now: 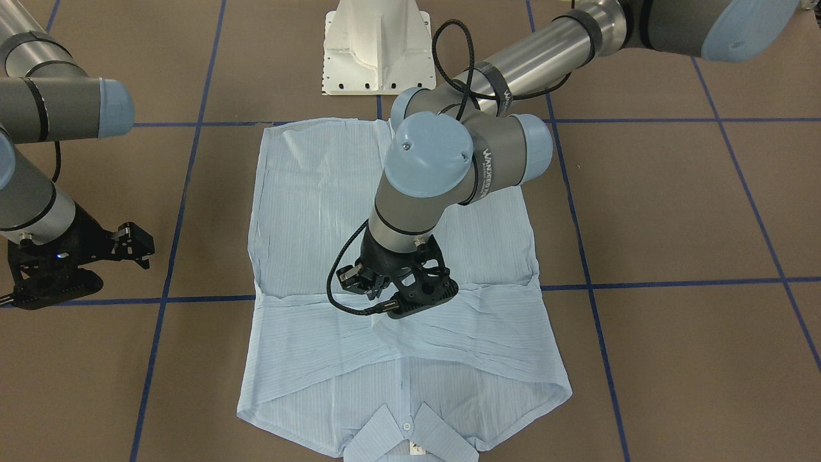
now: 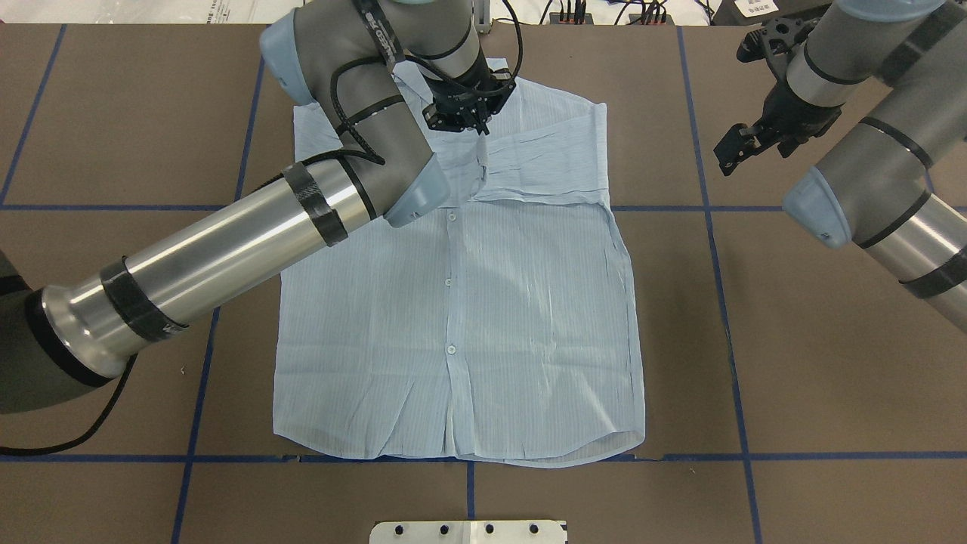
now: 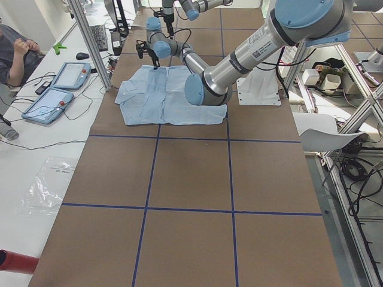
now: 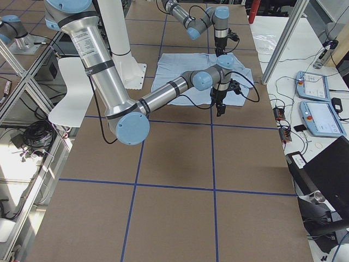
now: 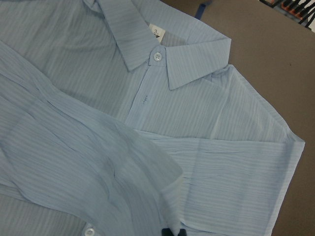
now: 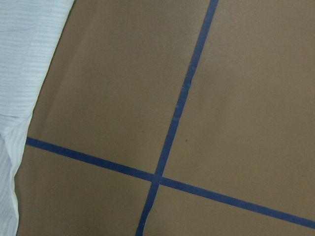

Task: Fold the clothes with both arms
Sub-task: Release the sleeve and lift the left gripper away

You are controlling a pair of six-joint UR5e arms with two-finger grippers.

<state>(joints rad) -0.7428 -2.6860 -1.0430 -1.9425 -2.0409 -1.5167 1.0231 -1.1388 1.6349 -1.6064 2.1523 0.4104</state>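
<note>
Starting at the left of the overhead view, we see the left arm (image 2: pixel 227 242) come in from 8 o'clock, across the bench (image 2: pixel 831 340), to the upper part of the shirt (image 2: pixel 514 317). The left gripper (image 2: pixel 477 127) is held up over the chest just below the collar (image 1: pixel 410 430), where a sleeve (image 2: pixel 544 162) is folded across. In the left wrist view its jaws look pressed together, pinching a raised fold of that sleeve cloth.

The shirt lies flat in the middle of the bench, buttons up, with its collar at 12 o'clock and its hem at 6 o'clock near the white base (image 2: pixel 468 533). The top button (image 5: pixel 157 56) is fastened. Blue tape lines (image 6: pixel 177 113) cross the brown bench in a grid.

At 2 o'clock, well apart from the shirt, the right gripper (image 2: pixel 736 147) hangs above bare bench at the end of the right arm (image 2: pixel 891 189). Its jaws stand wide open. The right wrist view shows the shirt's edge at 9 o'clock and a crossing of tape.
</note>
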